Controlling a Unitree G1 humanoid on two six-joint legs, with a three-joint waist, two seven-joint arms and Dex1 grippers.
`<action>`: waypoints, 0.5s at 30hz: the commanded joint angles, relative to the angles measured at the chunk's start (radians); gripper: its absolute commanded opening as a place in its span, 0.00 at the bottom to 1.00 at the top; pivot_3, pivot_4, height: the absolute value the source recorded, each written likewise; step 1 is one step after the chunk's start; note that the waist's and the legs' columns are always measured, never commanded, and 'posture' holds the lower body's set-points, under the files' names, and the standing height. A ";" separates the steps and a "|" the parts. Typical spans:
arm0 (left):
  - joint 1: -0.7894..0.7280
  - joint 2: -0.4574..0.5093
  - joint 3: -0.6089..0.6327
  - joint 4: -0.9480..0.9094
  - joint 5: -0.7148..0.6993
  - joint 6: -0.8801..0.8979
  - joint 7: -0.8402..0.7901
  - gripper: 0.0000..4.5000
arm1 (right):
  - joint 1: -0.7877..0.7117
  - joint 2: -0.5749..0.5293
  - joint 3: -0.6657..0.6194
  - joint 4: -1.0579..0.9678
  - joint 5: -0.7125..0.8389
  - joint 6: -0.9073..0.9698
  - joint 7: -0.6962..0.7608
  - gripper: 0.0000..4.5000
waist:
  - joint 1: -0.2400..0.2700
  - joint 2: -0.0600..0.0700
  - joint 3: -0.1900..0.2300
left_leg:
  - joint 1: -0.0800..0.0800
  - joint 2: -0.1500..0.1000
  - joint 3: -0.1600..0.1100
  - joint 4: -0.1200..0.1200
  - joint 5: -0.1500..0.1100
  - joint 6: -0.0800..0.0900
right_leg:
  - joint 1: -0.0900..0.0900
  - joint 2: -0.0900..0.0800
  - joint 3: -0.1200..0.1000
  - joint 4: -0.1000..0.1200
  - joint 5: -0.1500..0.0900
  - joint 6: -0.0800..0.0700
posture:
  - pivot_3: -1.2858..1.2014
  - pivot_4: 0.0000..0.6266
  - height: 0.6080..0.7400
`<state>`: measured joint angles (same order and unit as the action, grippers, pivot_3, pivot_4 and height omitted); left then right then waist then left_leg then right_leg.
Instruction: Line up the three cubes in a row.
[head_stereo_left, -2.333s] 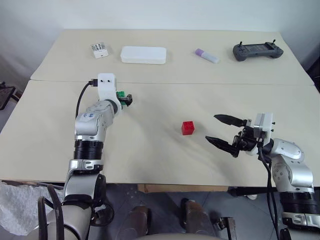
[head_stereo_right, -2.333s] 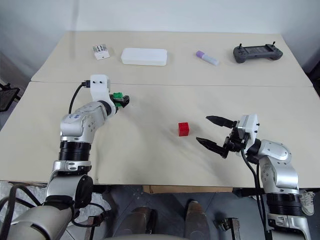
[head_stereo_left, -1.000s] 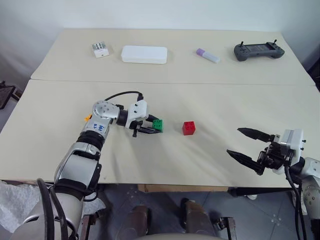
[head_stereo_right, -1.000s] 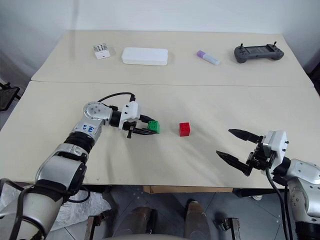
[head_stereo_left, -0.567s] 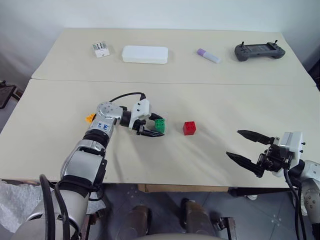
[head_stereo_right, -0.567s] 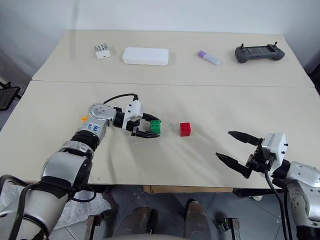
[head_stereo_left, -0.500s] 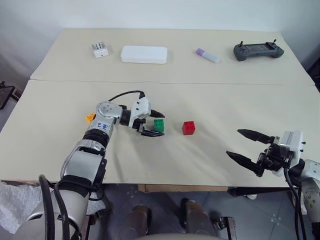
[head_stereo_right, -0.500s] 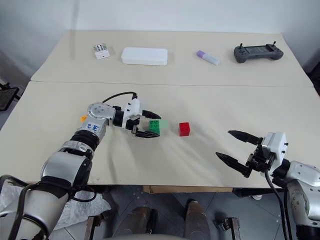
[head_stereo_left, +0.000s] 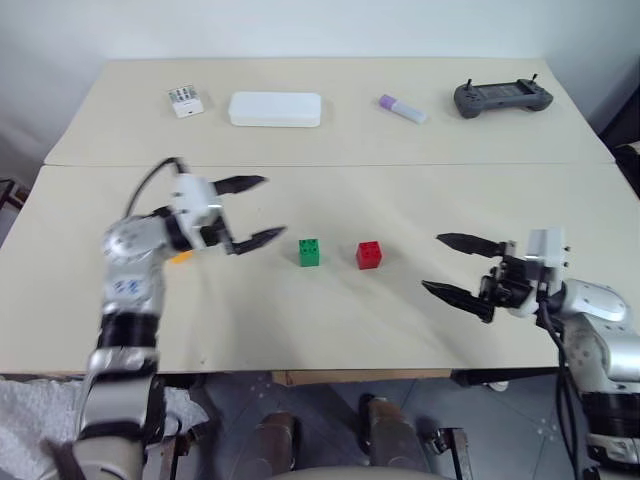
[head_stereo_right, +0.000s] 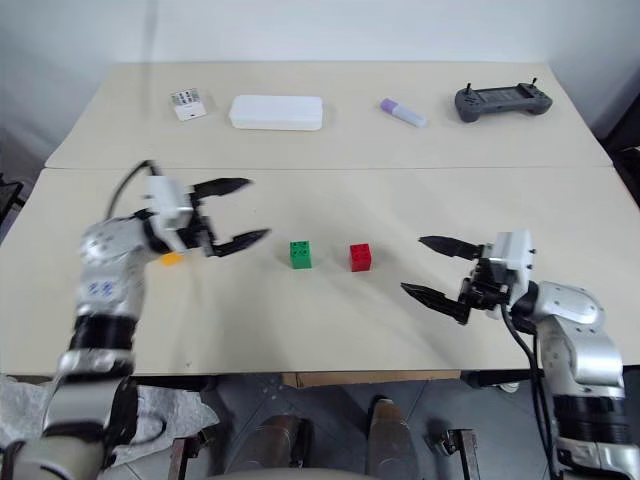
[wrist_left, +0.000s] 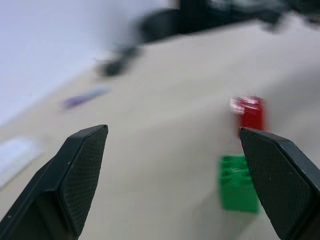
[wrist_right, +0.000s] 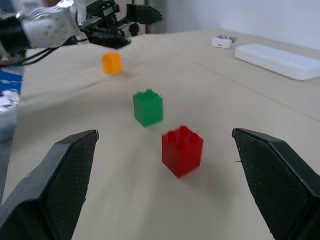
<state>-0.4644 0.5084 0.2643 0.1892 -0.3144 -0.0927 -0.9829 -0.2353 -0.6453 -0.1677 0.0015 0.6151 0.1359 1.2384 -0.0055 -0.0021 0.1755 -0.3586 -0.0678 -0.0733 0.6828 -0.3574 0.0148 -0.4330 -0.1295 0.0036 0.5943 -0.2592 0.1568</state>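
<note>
The green cube (head_stereo_left: 309, 252) and the red cube (head_stereo_left: 368, 255) stand side by side near the middle of the table, a small gap between them. The orange-yellow cube (head_stereo_right: 172, 258) sits further left, partly behind my left arm. My left gripper (head_stereo_left: 272, 207) hangs open above the table, left of the green cube and apart from it, holding nothing. My right gripper (head_stereo_left: 433, 262) is open and empty to the right of the red cube, pointing toward it. The right wrist view has red (wrist_right: 182, 150), green (wrist_right: 148, 107) and orange-yellow (wrist_right: 111, 63) running away in a rough line.
Along the far side of the table lie a small white dotted box (head_stereo_left: 185, 101), a flat white box (head_stereo_left: 275, 108), a purple-capped tube (head_stereo_left: 402, 109) and a black controller (head_stereo_left: 502, 97). A seam between two tabletops crosses behind the cubes.
My left gripper opened, let go of the green cube beside the red one, and drew back left and upward. My right gripper moved a little closer to the red cube.
</note>
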 joint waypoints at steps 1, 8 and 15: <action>0.221 0.020 0.208 -0.178 -0.064 0.069 0.164 0.98 | -0.046 0.019 0.022 0.006 0.015 0.009 0.034 1.00 | -0.004 0.001 0.000 | 0.001 0.000 0.000 0.000 -0.001 -0.001 | 0.000 0.000 0.001 0.000 0.000 0.000 | 0.52 0.24 1.00; 0.651 -0.060 0.530 -0.207 -0.146 0.071 0.344 0.98 | -0.125 0.094 0.093 0.018 -0.023 -0.059 0.079 1.00 | 0.012 0.000 0.000 | 0.004 0.000 -0.001 0.000 -0.002 0.000 | 0.003 0.000 0.000 -0.001 -0.001 -0.001 | 0.52 0.24 1.00; 0.793 -0.134 0.469 -0.330 -0.189 0.112 0.373 0.98 | -0.145 0.091 0.074 0.025 -0.033 -0.087 0.073 1.00 | 0.037 -0.002 -0.001 | 0.004 -0.005 -0.003 0.000 -0.003 0.002 | 0.006 -0.004 -0.001 -0.004 -0.001 -0.002 | 0.52 0.24 1.00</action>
<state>0.3284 0.3716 0.7550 -0.0563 -0.4790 0.0174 -0.6262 -0.3739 -0.5414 -0.0598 0.0415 0.5719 0.0649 1.3132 0.0319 -0.0042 0.1744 -0.3541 -0.0725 -0.0768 0.6831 -0.3608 0.0172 -0.4270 -0.1337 0.0029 0.5906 -0.2601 0.1551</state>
